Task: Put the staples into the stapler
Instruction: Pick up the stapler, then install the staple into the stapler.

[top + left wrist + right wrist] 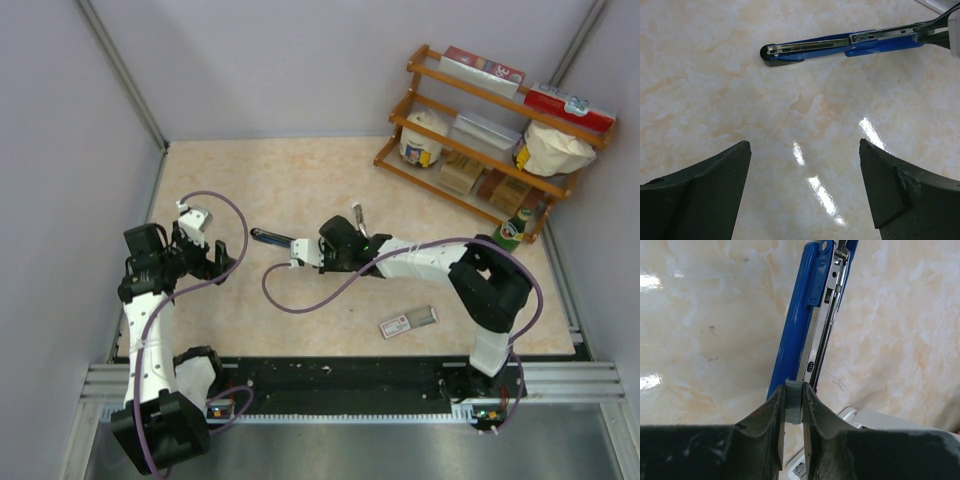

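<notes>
Staple box point(408, 321): small, red and white, lying flat on the surface point(300, 180), nearer to me than the stapler and off to its right. Its grey tray is slid partly out. I cannot make out what is in the tray.
Right fingers point(769, 417): nearly closed, pinching a short grey strip of staples point(794, 405) between them.
Staples: held at the near end of the stapler's metal channel. Whether they touch it I cannot tell.
Stapler point(801, 325): blue, lying flat on the surface mid-way back, folded open with the silvery channel showing.
Left fingers point(715, 175): spread wide with nothing between them, hanging to the left of the stapler and apart from it.
White object point(880, 419): just right of the stapler's near end, cut off behind the right fingers. I can't tell what it is.
Green bottle point(510, 232): upright, well to the stapler's right.
Wooden rack point(480, 95): far beyond the stapler in the right corner. It holds a white tub point(420, 140), brown boxes point(460, 172), a pale bag point(552, 150) and, on top, red boxes point(570, 105).
</notes>
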`<state>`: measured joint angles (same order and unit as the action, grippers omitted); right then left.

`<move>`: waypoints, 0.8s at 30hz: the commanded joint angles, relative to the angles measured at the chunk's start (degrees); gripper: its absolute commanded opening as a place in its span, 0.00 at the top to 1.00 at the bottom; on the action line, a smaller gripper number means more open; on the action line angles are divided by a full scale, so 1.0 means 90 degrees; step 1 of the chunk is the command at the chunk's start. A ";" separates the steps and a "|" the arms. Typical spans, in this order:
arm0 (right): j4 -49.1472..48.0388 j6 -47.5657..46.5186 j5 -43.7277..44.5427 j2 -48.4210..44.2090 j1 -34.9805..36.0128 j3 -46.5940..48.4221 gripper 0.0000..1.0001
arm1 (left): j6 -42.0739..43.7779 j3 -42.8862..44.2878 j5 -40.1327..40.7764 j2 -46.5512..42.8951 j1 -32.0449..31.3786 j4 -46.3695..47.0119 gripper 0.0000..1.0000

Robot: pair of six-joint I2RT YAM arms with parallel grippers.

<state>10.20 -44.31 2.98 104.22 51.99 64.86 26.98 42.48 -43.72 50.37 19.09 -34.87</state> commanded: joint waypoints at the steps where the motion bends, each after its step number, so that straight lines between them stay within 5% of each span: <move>1: 0.0097 0.0304 -0.0302 -0.0496 -0.0014 0.0127 0.87 | 0.0068 -0.0042 -0.0142 -0.0089 0.0056 0.0056 0.07; 15: 0.0362 0.1788 -0.3298 -0.0496 -0.1547 0.0616 0.87 | 0.0059 -0.0052 -0.0103 -0.0089 0.0066 0.0056 0.07; 24: -0.0711 0.2570 -0.3974 -0.0409 -0.1655 0.0323 0.87 | 0.0049 -0.0052 -0.0044 -0.0040 0.0066 0.0086 0.07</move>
<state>10.68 -26.15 -27.05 102.04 36.97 67.94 26.98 42.48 -43.66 50.37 19.22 -34.87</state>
